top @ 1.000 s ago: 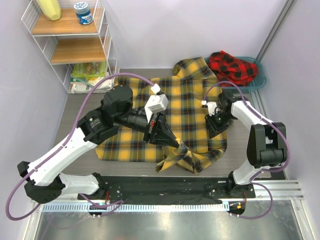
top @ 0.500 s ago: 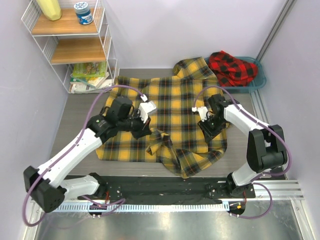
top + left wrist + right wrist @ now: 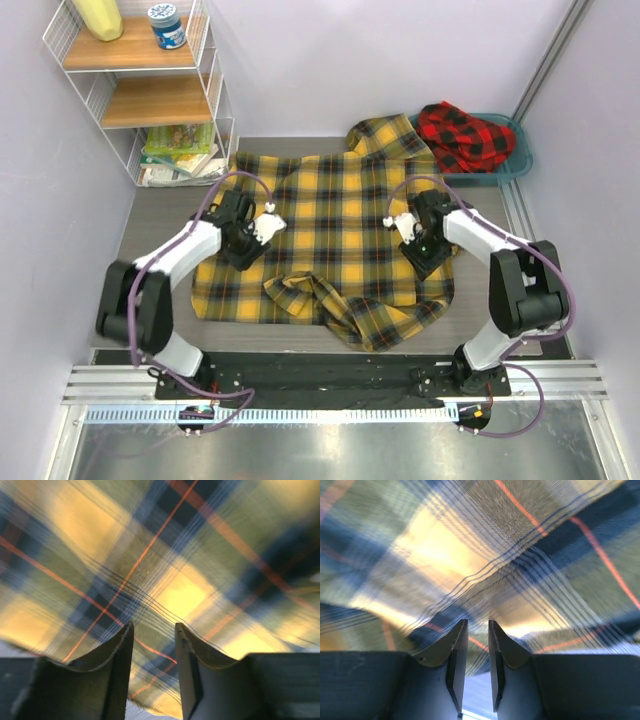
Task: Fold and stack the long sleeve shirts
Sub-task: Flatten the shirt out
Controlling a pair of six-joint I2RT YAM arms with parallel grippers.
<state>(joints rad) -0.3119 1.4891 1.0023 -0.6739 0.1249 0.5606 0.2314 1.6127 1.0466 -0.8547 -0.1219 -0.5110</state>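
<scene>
Grey table (image 3: 165, 200) bears yellow shirt (image 3: 340, 215); left gripper (image 3: 154, 627) released, right gripper (image 3: 477, 622) narrowly parted.

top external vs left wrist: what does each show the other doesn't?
Only top external: the whole yellow-and-black plaid flannel shirt spread out, bunched near the front; the red-and-black plaid shirt in the teal plastic basin. Only left wrist: that the left pincer stands open, nothing between its fingers. Both: yellow plaid cloth under that pincer.
</scene>
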